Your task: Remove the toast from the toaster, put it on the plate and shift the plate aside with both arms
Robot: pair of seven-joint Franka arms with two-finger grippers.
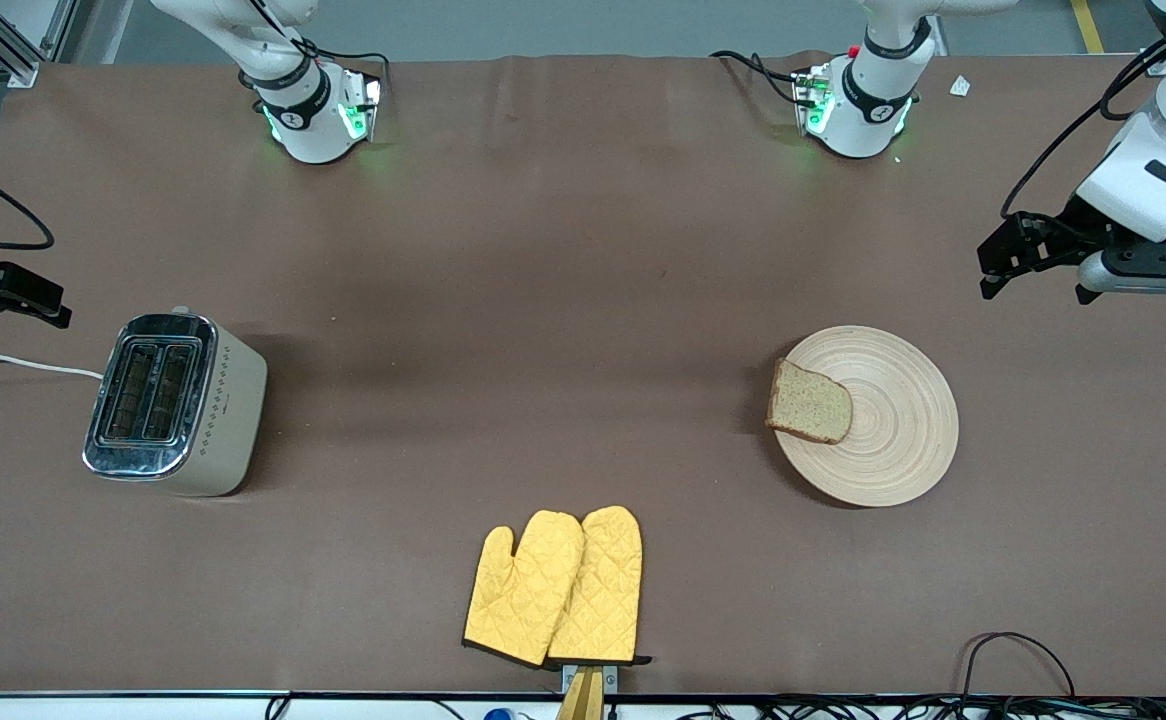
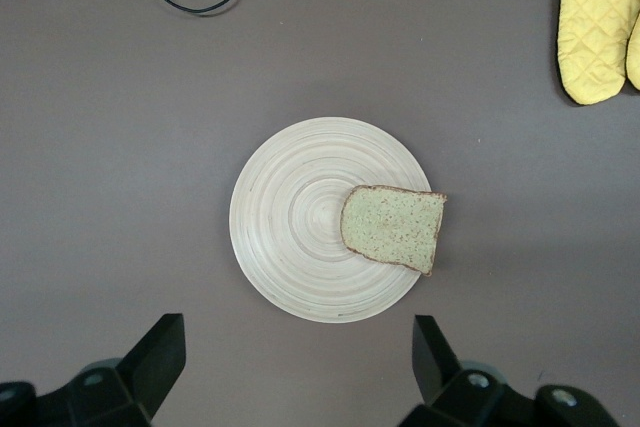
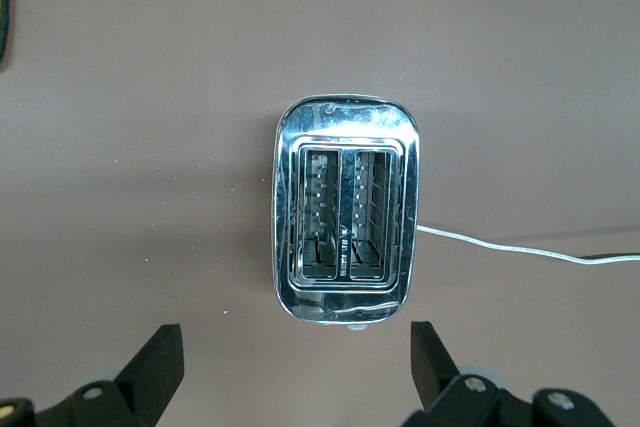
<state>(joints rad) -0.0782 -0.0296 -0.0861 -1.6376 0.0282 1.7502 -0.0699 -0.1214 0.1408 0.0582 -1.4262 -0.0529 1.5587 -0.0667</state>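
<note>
The toast [image 1: 809,402] lies flat on the wooden plate [image 1: 893,440], on the plate's edge toward the right arm's end, with a corner slightly over the rim. In the left wrist view the toast [image 2: 392,228] and plate [image 2: 290,227] show whole. My left gripper [image 1: 1035,288] is open and empty, up in the air over the bare table beside the plate, toward the left arm's end; its fingers [image 2: 160,357] stand wide apart. My right gripper [image 1: 5,305] is open and empty at the right arm's end, over the table by the toaster.
A silver two-slot toaster [image 1: 173,400] stands at the right arm's end, slots empty [image 3: 345,222], its white cord [image 1: 13,363] running off the table. Two yellow oven mitts [image 1: 555,588] lie at the table edge nearest the front camera. Cables [image 1: 1013,660] lie along that edge.
</note>
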